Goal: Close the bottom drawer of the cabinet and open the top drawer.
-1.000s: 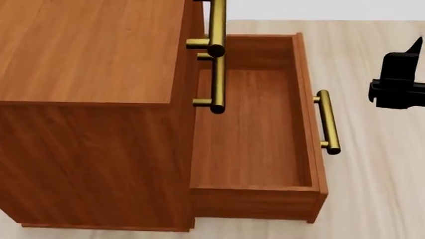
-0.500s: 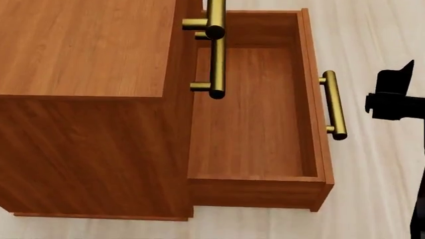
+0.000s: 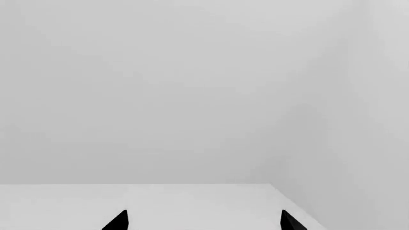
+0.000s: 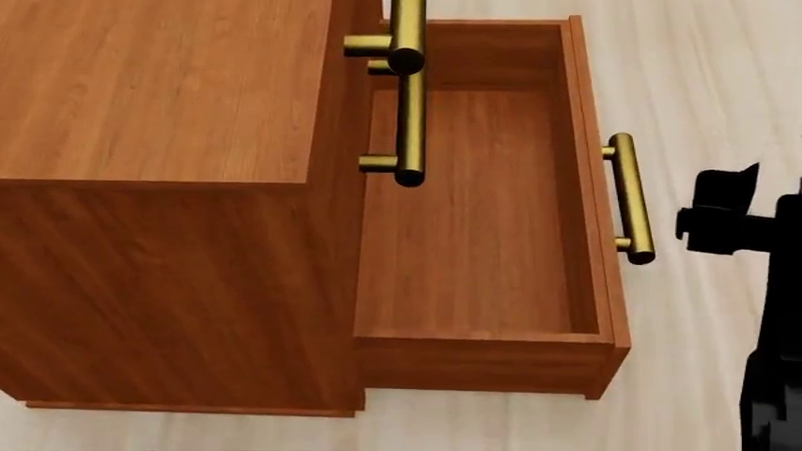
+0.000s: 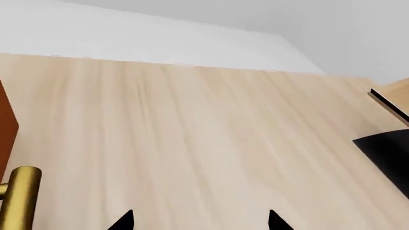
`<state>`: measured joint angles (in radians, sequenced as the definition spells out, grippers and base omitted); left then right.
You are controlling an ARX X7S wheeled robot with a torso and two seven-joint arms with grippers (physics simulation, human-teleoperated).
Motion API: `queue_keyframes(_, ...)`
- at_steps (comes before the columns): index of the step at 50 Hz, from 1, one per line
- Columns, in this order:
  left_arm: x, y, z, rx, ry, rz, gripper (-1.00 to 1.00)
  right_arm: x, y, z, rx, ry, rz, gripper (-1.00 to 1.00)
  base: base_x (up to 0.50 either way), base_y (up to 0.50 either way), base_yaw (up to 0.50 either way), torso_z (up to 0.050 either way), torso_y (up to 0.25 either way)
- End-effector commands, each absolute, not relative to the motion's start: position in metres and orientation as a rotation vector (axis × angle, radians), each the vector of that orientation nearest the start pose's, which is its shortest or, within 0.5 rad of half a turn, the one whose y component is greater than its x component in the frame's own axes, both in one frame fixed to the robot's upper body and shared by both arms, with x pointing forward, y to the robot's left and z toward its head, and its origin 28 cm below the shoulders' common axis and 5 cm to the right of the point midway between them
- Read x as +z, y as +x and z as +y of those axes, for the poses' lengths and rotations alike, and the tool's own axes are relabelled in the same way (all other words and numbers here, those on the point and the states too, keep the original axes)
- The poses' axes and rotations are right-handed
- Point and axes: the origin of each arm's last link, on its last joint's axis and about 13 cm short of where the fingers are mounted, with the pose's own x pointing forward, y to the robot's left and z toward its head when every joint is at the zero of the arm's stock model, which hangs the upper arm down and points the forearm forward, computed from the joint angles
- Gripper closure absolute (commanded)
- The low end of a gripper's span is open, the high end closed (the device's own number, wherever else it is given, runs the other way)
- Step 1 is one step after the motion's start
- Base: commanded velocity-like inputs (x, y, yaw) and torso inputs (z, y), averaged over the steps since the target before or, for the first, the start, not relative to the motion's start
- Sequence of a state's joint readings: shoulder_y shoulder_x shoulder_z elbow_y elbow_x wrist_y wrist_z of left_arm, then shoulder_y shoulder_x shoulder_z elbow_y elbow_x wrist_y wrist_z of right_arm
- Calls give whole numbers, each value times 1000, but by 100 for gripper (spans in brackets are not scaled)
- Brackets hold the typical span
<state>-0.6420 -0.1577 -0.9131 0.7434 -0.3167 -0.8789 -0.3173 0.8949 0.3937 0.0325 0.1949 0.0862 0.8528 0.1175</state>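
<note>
The cabinet [image 4: 163,94] fills the left of the head view, seen from above. Its bottom drawer [image 4: 476,207] stands pulled far out and is bare inside, with its brass handle [image 4: 630,197] on the front. The top drawer's handle [image 4: 407,33] and the middle handle [image 4: 408,132] sit close to the cabinet front, so both those drawers look pushed in. My right gripper [image 4: 733,193] hangs just right of the bottom handle, apart from it, open and holding nothing; its wrist view catches the handle end [image 5: 19,201]. My left gripper [image 3: 203,223] is open, facing white walls.
Pale wood floor [image 4: 701,75] surrounds the cabinet. My right arm [image 4: 771,376] shows dark at the head view's lower right. A dark shape [image 5: 390,153] lies at the edge of the right wrist view. White walls meet in a corner [image 3: 281,182].
The head view shifted a second ago, then held still. My right gripper has moved nearer in the view and a little closer to the bottom drawer's handle. The drawers have not moved.
</note>
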Motion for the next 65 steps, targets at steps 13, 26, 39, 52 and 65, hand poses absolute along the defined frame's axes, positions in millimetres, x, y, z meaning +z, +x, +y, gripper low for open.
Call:
queue_keyframes(13, 235, 189, 358, 912, -428, -599, -100, 177, 360, -220, -429, -241, 211, -100, 0, 0, 0, 0, 0)
queue_keyframes(26, 227, 189, 358, 905, -424, -600, -100, 167, 386, -219, -495, -316, 230, -100, 0, 0, 0, 0, 0)
queue_keyframes(39, 223, 189, 358, 904, -432, -600, -100, 161, 389, -209, -434, -256, 244, -100, 0, 0, 0, 0, 0)
queue_keyframes(52, 236, 188, 358, 903, -432, -600, -100, 163, 379, -187, -321, -183, 233, -100, 1, 0, 0, 0, 0)
queue_keyframes(65, 234, 189, 358, 903, -434, -599, -100, 162, 368, -165, -281, -96, 222, -100, 1, 0, 1, 0, 0)
